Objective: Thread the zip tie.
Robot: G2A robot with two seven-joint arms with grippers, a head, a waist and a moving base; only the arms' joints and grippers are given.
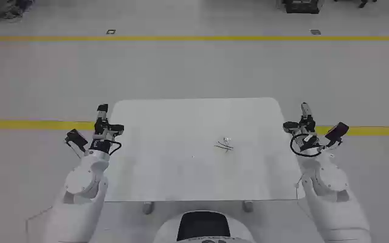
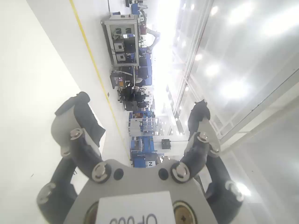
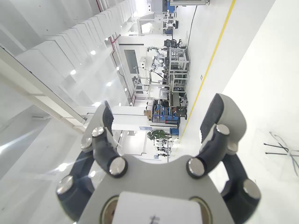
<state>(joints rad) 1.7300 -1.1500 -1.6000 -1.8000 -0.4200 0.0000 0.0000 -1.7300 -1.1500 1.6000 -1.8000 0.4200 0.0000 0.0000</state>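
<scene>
White table [image 1: 182, 158] fills the centre of the top view. At its left edge, middle left of the frame, sits the left gripper [image 1: 101, 111]. Off its right edge, middle right, sits the right gripper [image 1: 306, 110]. The zip ties [image 1: 224, 145] lie on the table right of centre, nearer the right gripper and well apart from both.

Tool state: both grippers stand spread wide with nothing between the fingers, as each wrist view confirms.

Step in hand, as judged: nothing is picked up, so the task stands at its start and the first grasp is due. The strands overlap, so one tie should be singled out and taken near its head, low to the table. That leaves the tail free for the other gripper to feed through. A pinch across the crossing would likely lift more than one.

Comparison of views: the top view fixes the ties' place relative to both arms but renders them as a small tangle. The right wrist view resolves separate dark strands with small heads, and a paler looped strand lying across them. The left wrist view looks along the table edge toward the hall.
</scene>
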